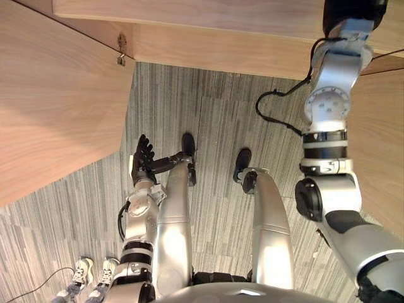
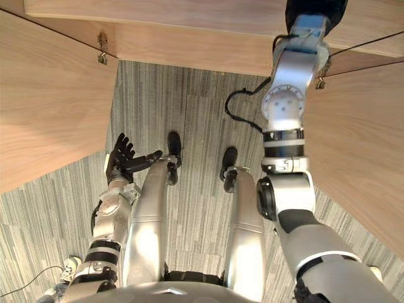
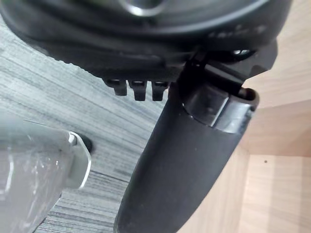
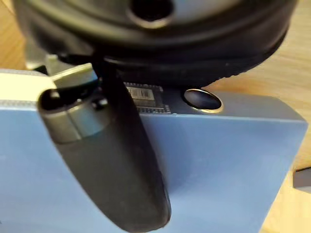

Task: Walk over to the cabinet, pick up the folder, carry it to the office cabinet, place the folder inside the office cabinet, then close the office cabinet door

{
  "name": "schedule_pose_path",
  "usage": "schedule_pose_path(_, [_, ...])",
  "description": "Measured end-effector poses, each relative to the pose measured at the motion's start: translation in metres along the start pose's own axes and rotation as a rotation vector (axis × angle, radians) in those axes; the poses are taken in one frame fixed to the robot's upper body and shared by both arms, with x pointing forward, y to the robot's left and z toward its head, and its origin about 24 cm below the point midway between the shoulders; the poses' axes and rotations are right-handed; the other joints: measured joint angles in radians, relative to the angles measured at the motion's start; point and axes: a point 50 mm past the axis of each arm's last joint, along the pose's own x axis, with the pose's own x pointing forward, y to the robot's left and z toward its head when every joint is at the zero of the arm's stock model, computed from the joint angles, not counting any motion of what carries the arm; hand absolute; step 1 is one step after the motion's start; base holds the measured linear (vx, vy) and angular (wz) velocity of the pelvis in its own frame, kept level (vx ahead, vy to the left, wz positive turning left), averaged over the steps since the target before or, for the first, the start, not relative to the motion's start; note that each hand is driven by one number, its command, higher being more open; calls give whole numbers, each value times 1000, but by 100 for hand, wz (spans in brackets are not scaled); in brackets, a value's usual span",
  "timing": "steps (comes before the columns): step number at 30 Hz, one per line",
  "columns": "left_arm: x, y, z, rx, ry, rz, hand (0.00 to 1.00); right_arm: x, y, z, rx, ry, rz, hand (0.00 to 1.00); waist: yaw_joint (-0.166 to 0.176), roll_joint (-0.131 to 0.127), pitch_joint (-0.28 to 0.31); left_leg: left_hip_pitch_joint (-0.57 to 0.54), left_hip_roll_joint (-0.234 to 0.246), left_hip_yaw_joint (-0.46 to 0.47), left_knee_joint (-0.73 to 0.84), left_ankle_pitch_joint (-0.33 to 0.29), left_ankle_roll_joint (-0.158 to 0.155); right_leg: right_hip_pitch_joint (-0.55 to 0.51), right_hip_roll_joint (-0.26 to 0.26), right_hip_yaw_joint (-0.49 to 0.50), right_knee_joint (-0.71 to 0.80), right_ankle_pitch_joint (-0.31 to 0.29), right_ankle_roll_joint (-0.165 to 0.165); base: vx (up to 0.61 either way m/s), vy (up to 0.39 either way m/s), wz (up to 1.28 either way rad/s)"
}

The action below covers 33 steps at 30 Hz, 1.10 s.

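Blue folder gripped in the right hand, raised to the office cabinet, both doors swung wide.
The left door slants out over the carpet (a person's white shoes sit half cut off below it), its edge near the left hand, which hangs low, fingers spread, holding nothing. Bare carpet lies between the doors. The right hand's thumb clamps across the folder's blue face; its fingers are hidden behind it. The right door stands just beside that arm.

folder: cut off by view edges | right hand: cropped atop eye views
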Motion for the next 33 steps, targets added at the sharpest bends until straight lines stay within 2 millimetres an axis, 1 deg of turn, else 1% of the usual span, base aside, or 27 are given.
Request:
schedule_pose_path(5, [-8,6,-10,-9,36,7,100,11,5,10,-40,-14,-17,100,2,0,0,-4,0,-2,-11,3,1,1,-2,-12,-9,0,0,37,25,4])
schedule_pose_path(8, [-9,2,-12,-4,40,-17,100,16,13,14,-62,-18,0,100,5,0,0,-4,1,-3,-15,4,1,2,-3,-18,-11,0,0,0,0,0])
schedule_pose_path(12, [-9,-4,-12,3,34,-47,100,19,14,19,-93,-11,7,100,8,0,0,-4,1,-6,-16,5,-1,4,-4,-23,-12,0,-1,0,0,0])
schedule_pose_path(18, [-10,-6,-4,-3,1,-56,100,22,8,20,-126,-1,-19,100,8,1,-1,-4,1,-6,-16,9,-2,4,-5,-25,-14,0,-1,0,0,0])
schedule_pose_path(21, [-10,-6,-3,-4,-4,-57,100,23,10,19,-170,13,-3,100,7,2,-1,-4,1,-5,-16,10,-1,4,-6,-25,-14,0,-1,0,0,0])
schedule_pose_path(24, [-10,-7,-1,-6,-13,-59,100,23,12,19,-177,20,4,100,6,2,-1,-3,1,-5,-15,10,-1,4,-6,-25,-13,0,-1,0,0,0])
schedule_pose_path(27, [-9,-6,1,-3,-19,-60,100,22,13,14,-208,42,16,100,2,2,-1,0,2,-2,-15,10,-1,5,-5,-22,-12,1,-2,0,0,0])
schedule_pose_path(29, [-9,-6,1,-1,-21,-60,100,22,17,11,-301,62,50,100,0,2,-1,4,3,2,-16,10,-1,5,-5,-20,-12,3,-5,-3,7,-2])
schedule_pose_path(30, [-9,-6,1,-1,-21,-60,100,22,17,11,-316,66,56,100,-1,2,-1,4,4,2,-16,10,-1,6,-5,-19,-13,3,-6,-3,6,-3])
schedule_pose_path(32, [-9,-4,1,9,-20,-63,100,21,24,9,-454,86,118,100,-6,2,-1,8,7,6,-19,11,0,12,-3,-19,-21,9,-15,0,0,-5])
schedule_pose_path(33, [-9,-4,1,15,-18,-65,100,21,25,9,-486,90,133,100,-9,2,-1,12,8,7,-22,11,1,15,-2,-19,-26,12,-16,2,6,-4])
